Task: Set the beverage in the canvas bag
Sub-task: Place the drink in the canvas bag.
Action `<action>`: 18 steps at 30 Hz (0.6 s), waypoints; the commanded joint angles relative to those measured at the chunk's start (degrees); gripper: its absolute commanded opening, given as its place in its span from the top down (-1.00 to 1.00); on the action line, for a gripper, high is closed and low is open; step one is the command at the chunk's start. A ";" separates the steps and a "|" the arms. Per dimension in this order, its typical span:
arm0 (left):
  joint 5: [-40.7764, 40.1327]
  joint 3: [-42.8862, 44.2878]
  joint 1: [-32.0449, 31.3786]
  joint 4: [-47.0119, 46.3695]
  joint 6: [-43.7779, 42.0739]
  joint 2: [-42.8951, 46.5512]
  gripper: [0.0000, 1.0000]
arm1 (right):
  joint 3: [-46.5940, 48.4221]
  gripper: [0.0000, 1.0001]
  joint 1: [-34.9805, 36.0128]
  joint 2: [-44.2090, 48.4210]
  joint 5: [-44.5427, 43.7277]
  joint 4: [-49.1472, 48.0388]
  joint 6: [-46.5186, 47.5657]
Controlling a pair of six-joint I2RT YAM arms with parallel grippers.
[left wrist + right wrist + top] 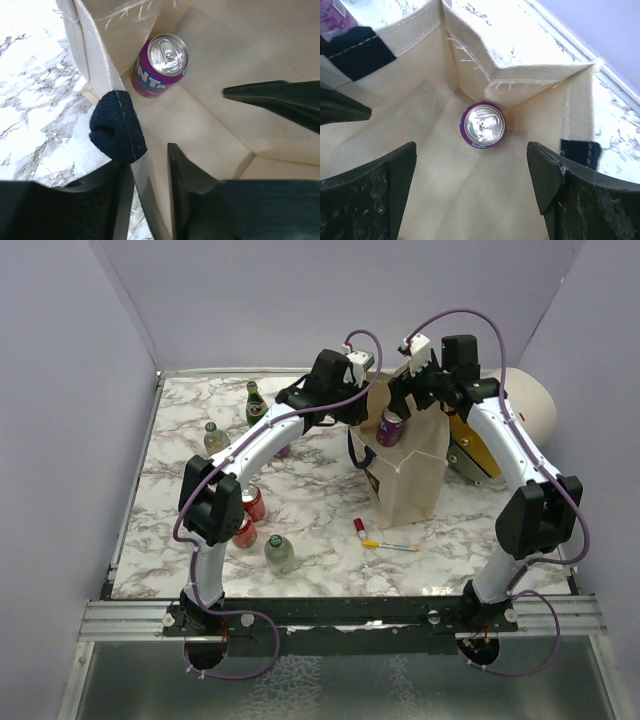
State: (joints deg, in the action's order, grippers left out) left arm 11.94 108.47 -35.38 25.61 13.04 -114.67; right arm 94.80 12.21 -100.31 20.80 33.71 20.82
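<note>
The beverage, a purple Fanta can (482,125), stands upright on the floor of the beige canvas bag (410,480), in a corner (160,65); from above it shows through the bag's mouth (389,427). My right gripper (471,150) hangs open over the mouth, its fingers wide apart and well above the can, touching nothing. My left gripper (147,160) is at the bag's left rim beside a navy handle (117,127). Its jaws stand slightly apart with the rim's fabric loose between them.
Left of the bag stand green bottles (256,403) (215,437) (279,552) and two red cans (253,503) (243,532). A small red-and-white item (360,529) and a yellow pen (390,545) lie in front. A cream-and-orange cylinder (520,410) lies behind on the right.
</note>
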 commanded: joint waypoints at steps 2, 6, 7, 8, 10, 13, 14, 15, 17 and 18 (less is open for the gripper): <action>1.69 2.71 -0.44 -1.82 -1.53 0.46 0.19 | 2.75 -0.80 -0.84 6.66 1.70 2.47 -0.77; 2.08 2.37 -0.44 -1.97 -4.08 2.40 -0.07 | 3.03 -0.80 -0.79 8.85 2.11 2.75 -0.67; 2.09 2.13 -0.48 -1.92 -4.52 3.11 -0.15 | 3.10 -0.80 -0.78 9.25 2.40 2.71 -0.55; 2.22 1.95 -0.47 -1.86 -5.24 3.93 -0.23 | 3.10 -0.81 -0.78 9.48 2.56 2.48 -0.63; 2.75 1.71 -0.48 -1.62 -7.07 5.59 -0.33 | 3.57 -0.81 -0.78 9.78 3.26 2.20 -1.24; 1.89 1.26 -0.40 -1.18 -9.83 8.34 -0.42 | 5.11 -0.81 -0.78 9.73 5.29 2.19 -2.24; 1.35 0.84 -0.45 -1.14 -10.81 9.26 -0.43 | 5.65 -0.81 -0.78 9.54 5.63 2.01 -3.18; 0.62 0.32 -0.47 -1.08 -11.97 10.34 -0.45 | 6.37 -0.81 -0.78 9.38 5.90 1.96 -4.11; -1.56 -0.98 -0.46 -0.83 -14.71 12.30 -0.48 | 7.27 -0.82 -0.78 9.38 7.17 1.72 -5.60; -3.27 -1.52 -0.42 -0.68 -16.94 13.24 -0.50 | 7.33 -0.82 -0.78 9.49 7.93 1.58 -6.07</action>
State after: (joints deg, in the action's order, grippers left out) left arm 12.69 108.60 -35.40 25.32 3.77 -107.96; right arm 99.29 11.62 -91.39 24.53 36.23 18.24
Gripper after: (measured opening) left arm 0.733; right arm 0.907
